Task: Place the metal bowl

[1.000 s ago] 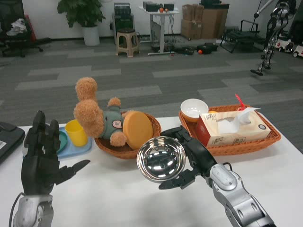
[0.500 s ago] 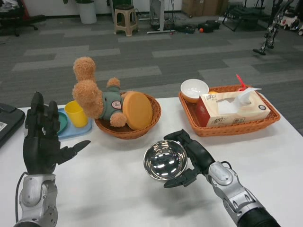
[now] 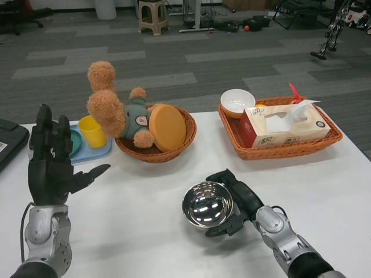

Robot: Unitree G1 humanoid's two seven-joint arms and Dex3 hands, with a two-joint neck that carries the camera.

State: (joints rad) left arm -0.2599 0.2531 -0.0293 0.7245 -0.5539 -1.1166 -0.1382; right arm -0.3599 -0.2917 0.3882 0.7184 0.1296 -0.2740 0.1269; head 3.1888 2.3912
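The right robot hand (image 3: 239,200) grips the metal bowl (image 3: 207,205) by its right rim, holding it low over the front middle of the white worktop (image 3: 145,220), though whether the bowl touches the surface cannot be told. The left robot hand (image 3: 51,165) is raised upright at the left, fingers spread and holding nothing. Behind stand a round wicker basket (image 3: 155,152) with a teddy bear (image 3: 119,116), a blue tray (image 3: 93,152) with a yellow cup (image 3: 93,131), and a rectangular basket (image 3: 284,149) carrying a tissue box (image 3: 282,126) and a white bowl (image 3: 237,102).
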